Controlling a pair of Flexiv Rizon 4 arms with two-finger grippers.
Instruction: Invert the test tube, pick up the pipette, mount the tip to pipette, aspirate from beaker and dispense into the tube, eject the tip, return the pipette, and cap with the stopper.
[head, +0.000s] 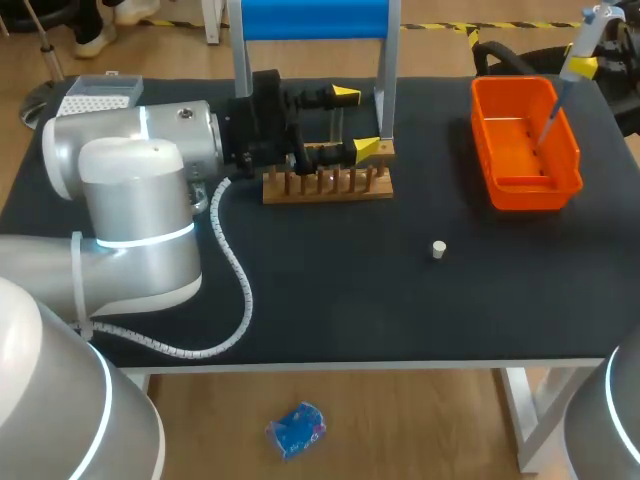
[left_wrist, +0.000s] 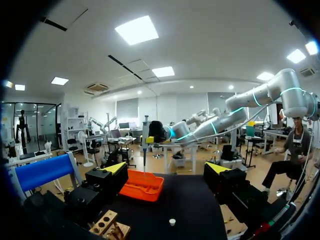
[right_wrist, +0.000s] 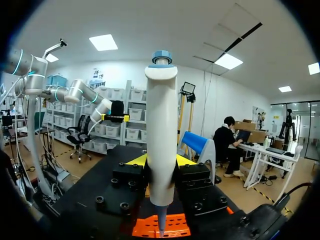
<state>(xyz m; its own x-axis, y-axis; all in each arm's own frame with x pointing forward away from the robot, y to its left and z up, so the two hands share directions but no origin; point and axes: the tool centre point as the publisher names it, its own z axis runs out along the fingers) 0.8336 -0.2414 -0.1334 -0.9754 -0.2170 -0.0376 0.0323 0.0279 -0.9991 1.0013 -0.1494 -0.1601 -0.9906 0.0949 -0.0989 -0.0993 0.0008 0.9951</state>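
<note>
**Clear in front of the rack, crowded behind and to its left**

The left gripper (head: 357, 122) hangs over the rack's (head: 327, 185) rear, fingers spread wide. The stand (head: 312, 18) rises just behind the rack. The left arm (head: 140, 190) and its cable (head: 238, 290) fill the table left of the rack. Right of the rack a bare strip runs to the bin (head: 525, 150), where the right gripper (right_wrist: 161, 161) clamps the pipette (right_wrist: 161, 135) overhead. In front of the rack the cloth is free, save the stopper (head: 438, 249) to the front right.

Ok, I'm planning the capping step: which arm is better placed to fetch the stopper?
Left, probably: the left gripper is open at the rack, and the stopper lies free on the table near it. The right gripper is shut on the pipette over the orange bin.
</note>
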